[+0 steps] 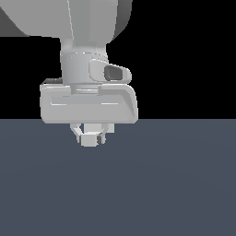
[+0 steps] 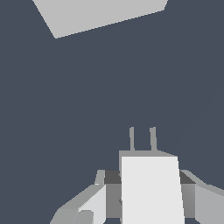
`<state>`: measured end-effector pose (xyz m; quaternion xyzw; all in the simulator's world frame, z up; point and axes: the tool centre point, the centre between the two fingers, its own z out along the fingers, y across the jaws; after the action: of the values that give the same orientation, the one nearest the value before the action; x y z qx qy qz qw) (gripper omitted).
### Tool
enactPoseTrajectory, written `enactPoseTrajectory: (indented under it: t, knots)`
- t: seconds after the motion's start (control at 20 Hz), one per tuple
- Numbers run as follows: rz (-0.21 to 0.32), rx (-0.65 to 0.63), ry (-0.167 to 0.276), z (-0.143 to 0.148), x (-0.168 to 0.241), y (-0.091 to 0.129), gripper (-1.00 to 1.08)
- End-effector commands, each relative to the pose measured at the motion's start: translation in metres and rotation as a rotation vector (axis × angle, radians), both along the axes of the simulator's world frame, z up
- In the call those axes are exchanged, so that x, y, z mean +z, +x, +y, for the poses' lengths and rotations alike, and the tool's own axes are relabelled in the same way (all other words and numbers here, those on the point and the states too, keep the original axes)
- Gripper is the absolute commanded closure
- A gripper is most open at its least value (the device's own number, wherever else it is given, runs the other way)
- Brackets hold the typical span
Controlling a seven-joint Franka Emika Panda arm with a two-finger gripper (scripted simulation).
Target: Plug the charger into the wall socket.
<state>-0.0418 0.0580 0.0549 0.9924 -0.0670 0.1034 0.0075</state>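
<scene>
The charger [image 2: 151, 188] is a small pale block held between my fingers, its two thin prongs [image 2: 142, 139] sticking out of its far end. My gripper [image 2: 148, 192] is shut on it, one finger on each side. In the exterior view the gripper [image 1: 92, 134] hangs below the wide grey hand, with the charger [image 1: 89, 138] as a small pale block between the fingertips, just above the dark floor. A pale flat plate, the wall socket [image 2: 98, 15], shows in the wrist view well ahead of the prongs; its holes are not visible. The socket is partly in the exterior view, behind the gripper fingers.
The dark blue-grey floor [image 1: 161, 184] fills the lower half of the exterior view. The arm's large grey wrist and hand body [image 1: 87, 101] fill the upper left. Nothing else stands in view.
</scene>
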Motion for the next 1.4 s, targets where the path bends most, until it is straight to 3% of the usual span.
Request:
enactPoseTrajectory:
  t: [0.0,0.7,1.35]
  knots:
    - [0.0,0.049,0.0,-0.003,0.008,0.009,1.08]
    - [0.002,0.266,0.001,-0.01,0.039,0.051,1.08]
    - [0.003,0.309,0.002,-0.01,0.045,0.059,1.08]
